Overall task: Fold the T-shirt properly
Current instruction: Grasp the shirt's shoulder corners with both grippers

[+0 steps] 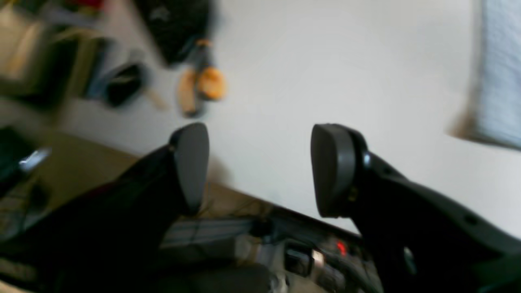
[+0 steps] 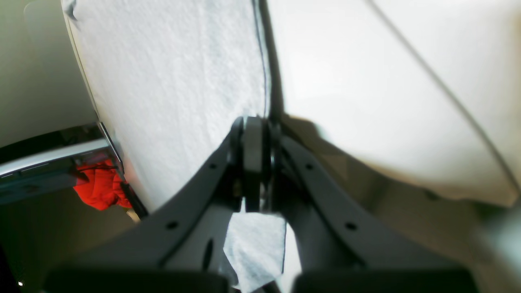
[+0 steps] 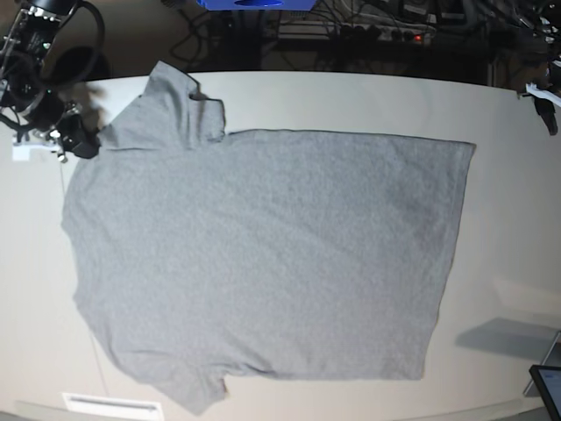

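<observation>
Base view has the T-shirt [image 3: 263, 254] spread flat on the table [image 3: 351, 96]. My right gripper [image 2: 254, 162] is clamped on a fabric edge; left gripper [image 1: 260, 167] hangs wide open, holding nothing. Soft, floppy cotton, so I'd pinch hems and shoulder seams.

We can read no text, label, brand or number anywhere in these views. The T-shirt [image 3: 263, 254] lies with a plain grey side up, no lettering showing on it. Beyond the T-shirt's far edge, among the dark equipment, a small red light [image 3: 427, 38] glows; it may mark a switch, but the view is too blurred for us to read anything there.
</observation>
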You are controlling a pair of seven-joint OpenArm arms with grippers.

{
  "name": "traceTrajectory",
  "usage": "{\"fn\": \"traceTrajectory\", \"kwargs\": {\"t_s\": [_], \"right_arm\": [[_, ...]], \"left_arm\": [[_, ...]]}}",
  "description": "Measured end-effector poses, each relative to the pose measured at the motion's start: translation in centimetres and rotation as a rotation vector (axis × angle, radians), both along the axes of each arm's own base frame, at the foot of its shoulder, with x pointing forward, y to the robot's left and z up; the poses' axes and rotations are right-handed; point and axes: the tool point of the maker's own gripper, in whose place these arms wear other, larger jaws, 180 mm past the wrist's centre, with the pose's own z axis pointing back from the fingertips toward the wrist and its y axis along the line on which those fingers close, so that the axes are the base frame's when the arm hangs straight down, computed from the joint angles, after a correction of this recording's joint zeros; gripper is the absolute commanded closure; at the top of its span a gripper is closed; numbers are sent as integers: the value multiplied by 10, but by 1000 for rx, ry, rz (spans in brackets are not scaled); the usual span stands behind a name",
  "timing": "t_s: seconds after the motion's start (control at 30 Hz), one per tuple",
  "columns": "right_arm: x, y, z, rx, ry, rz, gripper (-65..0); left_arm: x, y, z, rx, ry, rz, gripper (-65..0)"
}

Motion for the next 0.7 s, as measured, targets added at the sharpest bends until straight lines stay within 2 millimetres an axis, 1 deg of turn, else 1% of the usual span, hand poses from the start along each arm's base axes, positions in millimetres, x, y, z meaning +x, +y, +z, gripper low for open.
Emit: {"fn": "traceTrajectory", "kwargs": {"t_s": [0.03,0.07,0.1,0.17,0.2,0.27,0.37,0.43,0.5,0.57,0.6,0.67,0.7], "right_arm": [[2,3,0,-9,-6,15,-1],[5,8,-1,-11,-8,33,-1],[7,12,-1,-13,-8,47,-1],[8,16,-1,-10,-8,60,-1],[7,18,-1,-7,-4,69,-1],[8,21,-1,-10,-6,86,-1],[16,28,0,-14,-19,100,-1],[17,31,1,-10,-21,107,-1],[17,32,2,-1,-24,107,-1],[17,30,1,-10,-25,101,-1],[18,29,0,-18,-27,95,-1],[18,28,0,-17,-33,82,-1],[18,29,1,-8,-36,81,-1]], "left_arm": [[4,2,7,21,-66,23,-388],[11,4,21,66,-149,29,-388],[21,3,41,119,-261,20,-388],[37,-5,82,230,-487,-31,-388],[45,-9,97,267,-601,-64,-388],[53,-16,111,313,-783,-128,-388],[57,-18,108,327,-918,-164,-388],[52,-28,115,358,-1057,-205,-388],[47,-32,109,341,-1173,-214,-388],[55,-27,86,267,-1180,-160,-388],[61,-28,73,222,-1173,-131,-388],[78,-40,46,126,-1100,-103,-388],[88,-48,25,69,-1005,-97,-388]]}}
